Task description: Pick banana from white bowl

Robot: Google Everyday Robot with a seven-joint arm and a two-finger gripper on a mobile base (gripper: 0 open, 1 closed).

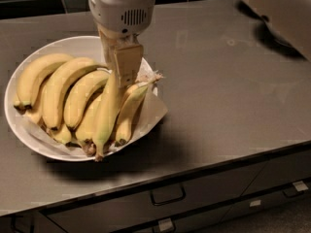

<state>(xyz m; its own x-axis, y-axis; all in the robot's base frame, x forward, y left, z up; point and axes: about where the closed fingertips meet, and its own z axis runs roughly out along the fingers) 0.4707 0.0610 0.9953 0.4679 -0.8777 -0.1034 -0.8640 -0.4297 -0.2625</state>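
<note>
The white bowl (10, 116) sits at the left of the grey counter, lined with crumpled white paper (154, 111) and holding several yellow bananas. The banana (108, 115) is the longest, nearly straight one, green-tinged toward its dark stem end at the bowl's front rim. My gripper (117, 68) comes down from above over the bowl's right half and is shut on the banana's upper end. The banana lies on top of the others, tilted with its far end raised. A thinner banana with a frayed tip (131, 106) lies just to its right.
The grey counter (228, 96) stretches to the right of the bowl. Its front edge runs above drawers with handles (167, 195). Dark tiles line the back wall. Part of my arm (279, 11) crosses the top right corner.
</note>
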